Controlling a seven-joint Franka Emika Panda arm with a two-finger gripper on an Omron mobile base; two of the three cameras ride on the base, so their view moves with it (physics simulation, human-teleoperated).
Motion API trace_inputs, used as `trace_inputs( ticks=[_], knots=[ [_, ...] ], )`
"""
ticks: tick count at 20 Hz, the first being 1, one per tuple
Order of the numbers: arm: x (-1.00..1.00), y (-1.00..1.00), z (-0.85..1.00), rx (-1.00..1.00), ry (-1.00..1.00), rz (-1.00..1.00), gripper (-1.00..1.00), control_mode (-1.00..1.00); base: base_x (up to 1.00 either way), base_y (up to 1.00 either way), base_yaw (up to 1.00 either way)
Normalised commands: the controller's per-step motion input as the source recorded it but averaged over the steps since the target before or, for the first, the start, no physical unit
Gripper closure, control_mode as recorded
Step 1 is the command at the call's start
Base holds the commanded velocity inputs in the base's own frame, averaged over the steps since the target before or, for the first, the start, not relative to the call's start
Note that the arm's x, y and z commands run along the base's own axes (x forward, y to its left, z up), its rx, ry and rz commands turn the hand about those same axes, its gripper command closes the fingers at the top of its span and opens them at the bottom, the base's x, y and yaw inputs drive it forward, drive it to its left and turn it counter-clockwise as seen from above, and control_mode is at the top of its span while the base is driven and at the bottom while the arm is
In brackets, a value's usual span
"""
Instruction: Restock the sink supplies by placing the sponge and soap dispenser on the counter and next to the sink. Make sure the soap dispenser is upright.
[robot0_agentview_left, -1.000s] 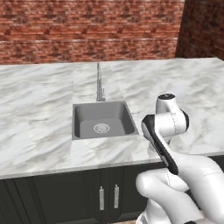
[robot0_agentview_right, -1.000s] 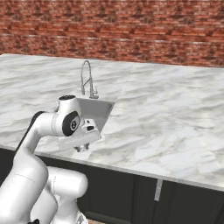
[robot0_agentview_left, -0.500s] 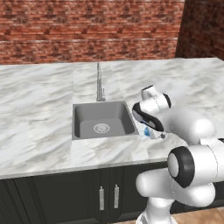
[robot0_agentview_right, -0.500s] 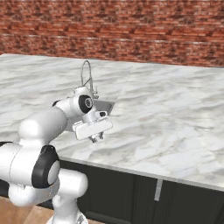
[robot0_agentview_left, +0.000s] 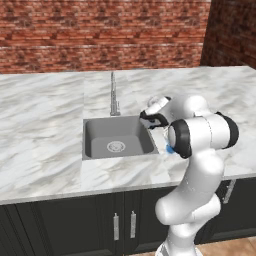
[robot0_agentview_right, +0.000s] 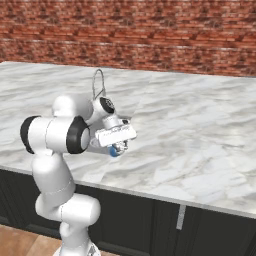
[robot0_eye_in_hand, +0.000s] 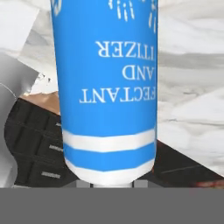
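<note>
Close against the hand camera you have the soap dispenser (robot0_eye_in_hand: 107, 87), its blue body running up the frame with the label printed upside down, which suggests the bottle lies across the claw's axis, so you must turn it to set it down upright. The finger tips show either side of the bottle's white neck in that view; from the right base view the blue bottle (robot0_agentview_right: 115, 150) hangs just under the hand, off the marble, so I judge it gripped. That puts the bottle above the near part of the bench (robot0_agentview_left: 45, 150), just right of the sink (robot0_agentview_left: 116, 138), where the task wants it. Beyond the basin, the slim tap (robot0_agentview_left: 113, 95) rises at the far rim. No sponge is apparent to you yet.
</note>
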Motion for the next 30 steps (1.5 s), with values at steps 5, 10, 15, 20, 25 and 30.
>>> trace_inputs(
  ticks=[5, 10, 15, 20, 25, 30],
  knots=[
    [0.33, 0.04, -0.06, -0.30, 0.02, 0.01, 1.00, -1.00, 0.00, 0.00, 0.00],
    [0.58, -0.03, -0.11, -0.22, 0.17, 0.09, 1.00, -1.00, 0.00, 0.00, 0.00],
    [0.68, -0.01, -0.24, -0.13, 0.33, 0.16, 1.00, -1.00, 0.00, 0.00, 0.00],
    [0.41, -0.09, -0.19, -0.06, 0.13, 0.12, 1.00, -1.00, 0.00, 0.00, 0.00],
    [0.01, 0.00, -0.14, -0.05, -0.07, 0.01, 1.00, -1.00, 0.00, 0.00, 0.00],
    [0.00, 0.00, -0.22, 0.00, -0.05, 0.00, 1.00, -1.00, 0.00, 0.00, 0.00]
  ],
)
